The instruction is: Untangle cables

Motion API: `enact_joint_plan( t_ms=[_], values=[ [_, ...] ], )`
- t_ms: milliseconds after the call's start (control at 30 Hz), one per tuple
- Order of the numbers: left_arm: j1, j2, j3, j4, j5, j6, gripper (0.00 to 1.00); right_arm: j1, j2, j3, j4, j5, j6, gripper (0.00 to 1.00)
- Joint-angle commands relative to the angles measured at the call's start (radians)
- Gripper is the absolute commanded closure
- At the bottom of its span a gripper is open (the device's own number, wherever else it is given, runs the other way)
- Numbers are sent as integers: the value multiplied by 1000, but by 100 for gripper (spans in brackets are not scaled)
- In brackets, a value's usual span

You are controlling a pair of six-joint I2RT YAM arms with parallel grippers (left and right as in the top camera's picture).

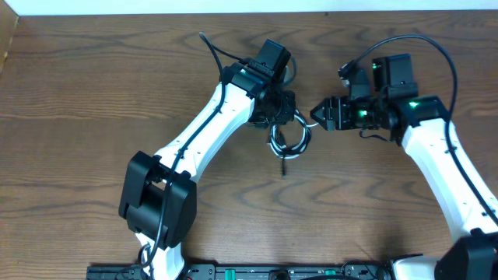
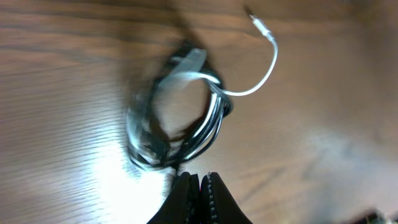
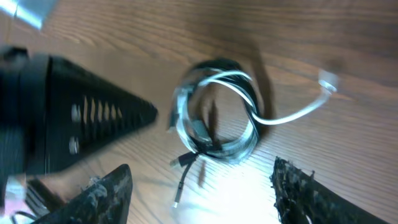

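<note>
Closest in my left wrist view are the two dark fingers of my left end effector, pressed almost together with only a thin slit between them. Their tips are well above the coiled bundle, and I cannot tell whether a strand is pinched there. In my right wrist view the rough black fingers of my right end effector stand wide apart at the two lower corners, holding nothing, with the bundle on the counter showing in the gap between them. The cables are still wound into one small loop, roughly mid-counter between my two end effectors. The black cable makes several turns, and the white cable runs around with it before its free end curves away from the loop to a small plug lying on the wood. From overhead that white tail reaches right towards my open right end effector. A thin black end pokes out of the loop on its near side. Parts of the loop are blurred in both wrist views.
</note>
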Motion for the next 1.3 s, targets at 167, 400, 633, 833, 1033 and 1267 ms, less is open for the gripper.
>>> enact_joint_plan(
  t_ms=[167,400,633,833,1033,1267],
  values=[
    [10,21,-8,-56,39,169,93,22,100,13,27,-24,176,35],
    [10,46,-17,-14,-231,-4,90,19,154,13,24,29,205,30],
    [3,144,-20,71,-233,-81,79,10,156,13,10,97,204,27],
    [-21,204,-20,93,-235,-100,79,10,156,13,8,112,204,27],
    [-49,230,-23,89,-281,-119,80,6,156,13,5,130,204,27],
    [-60,231,-55,100,-347,-200,89,3,156,13,-10,146,204,27]
  ],
)
